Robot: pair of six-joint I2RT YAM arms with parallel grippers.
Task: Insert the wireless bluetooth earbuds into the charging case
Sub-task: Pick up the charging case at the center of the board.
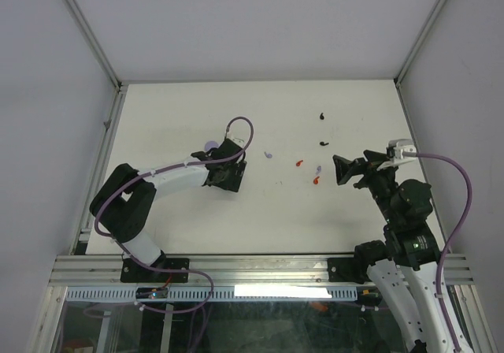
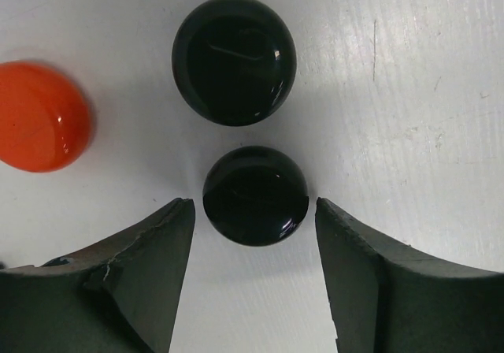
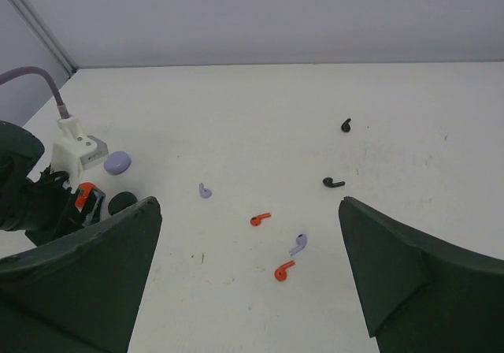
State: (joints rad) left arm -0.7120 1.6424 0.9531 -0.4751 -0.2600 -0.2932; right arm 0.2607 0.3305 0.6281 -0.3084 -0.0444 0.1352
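So, step: looks like the left arm is lining up to grab a case before any bud goes in.
Left gripper [image 2: 253,211]: spread wide, holding nothing, one finger on each side of the black case [image 2: 255,195], neither one touching it.
Black case: glossy round dome, looks closed, sitting right between those fingers.
Second black case [image 2: 234,59]: just beyond the black case, with a small gap between them.
Red case [image 2: 35,117]: beyond the black case and off to its left in the wrist view, clearly apart.
Earbuds [image 1: 316,181]: six loose ones (two black, two red, two lilac), all well away from the black case, over on the right arm's side, plus at least one more black one near the cases, by the left gripper.
Right gripper [image 3: 248,203]: also wide open and empty, on the far side of the buds from the black case.
Tip: centre on the black case, squeeze across its widest part, and go slow.
Watch out: a shiny round shell like that will probably squirt forward into the second black case if pinched off-centre.
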